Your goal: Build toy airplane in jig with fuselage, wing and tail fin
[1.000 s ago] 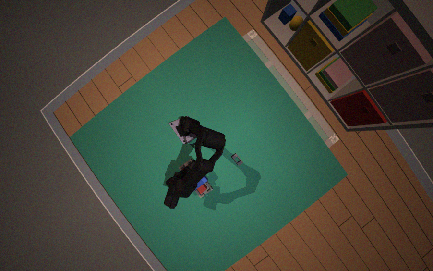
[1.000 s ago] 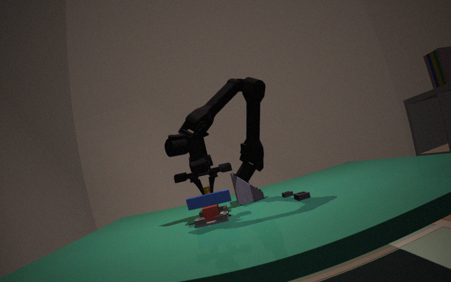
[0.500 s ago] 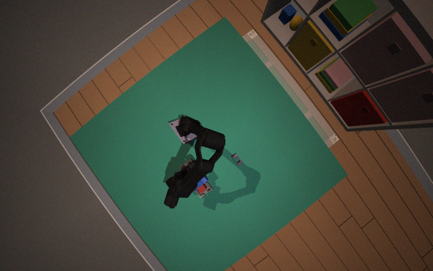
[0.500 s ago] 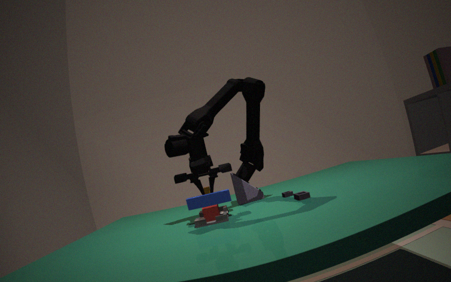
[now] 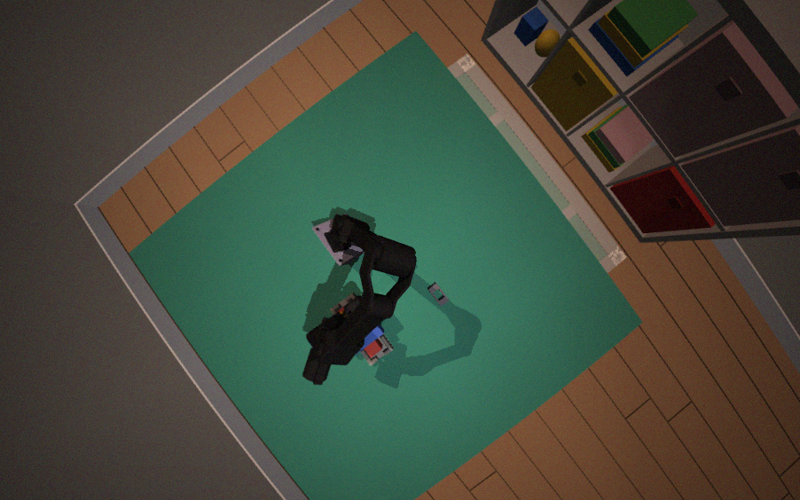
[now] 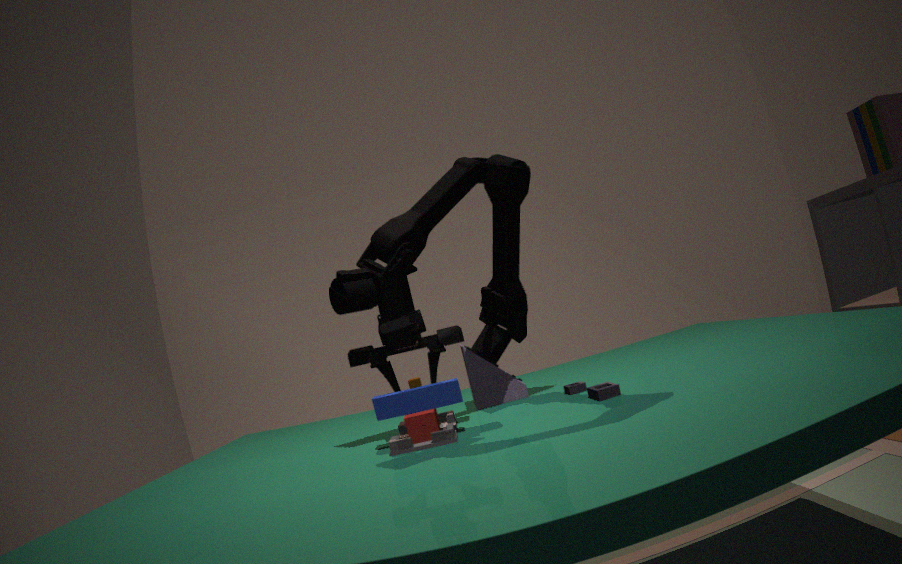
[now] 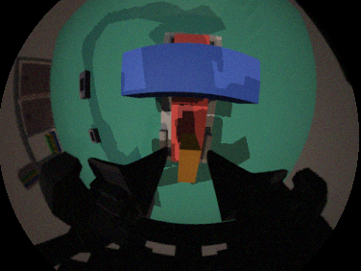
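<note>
The red fuselage (image 5: 372, 348) (image 6: 421, 426) (image 7: 202, 115) lies lengthwise in the grey jig cradle (image 6: 445, 437) (image 7: 166, 121) and looks level. The blue wing (image 5: 372, 336) (image 6: 417, 399) (image 7: 168, 67) lies across the top of the fuselage; its tab is hidden. The orange tail fin (image 6: 415, 382) (image 7: 189, 168) stands upright near the tail; its tab and how deep it sits are hidden. My gripper (image 6: 415, 387) (image 7: 187, 152) is open, with its fingers on both sides of the fin and a gap on each side. In the top view the arm covers the fin and fingertips.
Two small dark hollow blocks (image 6: 603, 391) (image 7: 84, 85) stand off to one side of the jig. A pale grey plate (image 5: 326, 234) lies under the arm's base, and a grey wedge shape (image 6: 485, 384) shows beside it. A shelf unit (image 5: 654, 170) stands beyond the green mat (image 5: 412, 118).
</note>
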`<action>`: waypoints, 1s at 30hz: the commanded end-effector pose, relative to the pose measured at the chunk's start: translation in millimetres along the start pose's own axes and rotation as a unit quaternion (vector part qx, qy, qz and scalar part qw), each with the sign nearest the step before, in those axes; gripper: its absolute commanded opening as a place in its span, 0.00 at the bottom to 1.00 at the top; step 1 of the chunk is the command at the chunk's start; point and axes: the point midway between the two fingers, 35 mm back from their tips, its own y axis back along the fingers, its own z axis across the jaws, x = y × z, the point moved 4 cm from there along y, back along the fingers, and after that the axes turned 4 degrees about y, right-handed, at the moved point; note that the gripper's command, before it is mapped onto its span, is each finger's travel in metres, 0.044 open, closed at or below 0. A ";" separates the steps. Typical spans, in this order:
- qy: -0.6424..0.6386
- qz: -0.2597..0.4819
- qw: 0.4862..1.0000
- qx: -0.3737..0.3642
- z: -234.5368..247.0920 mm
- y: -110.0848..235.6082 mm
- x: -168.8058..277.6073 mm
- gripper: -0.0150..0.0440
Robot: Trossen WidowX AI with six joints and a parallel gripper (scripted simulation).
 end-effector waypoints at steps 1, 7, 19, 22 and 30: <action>0.000 0.001 1.000 0.001 -1.2 9.7 -1.2 0.69; -0.001 0.003 1.000 0.000 -1.2 91.6 -1.0 0.69; -0.001 0.003 1.000 0.000 -5.1 94.2 -4.5 0.69; -0.001 0.003 1.000 0.000 -4.7 94.3 -6.0 0.69; -0.001 0.003 1.000 0.000 -4.8 94.3 -7.0 0.69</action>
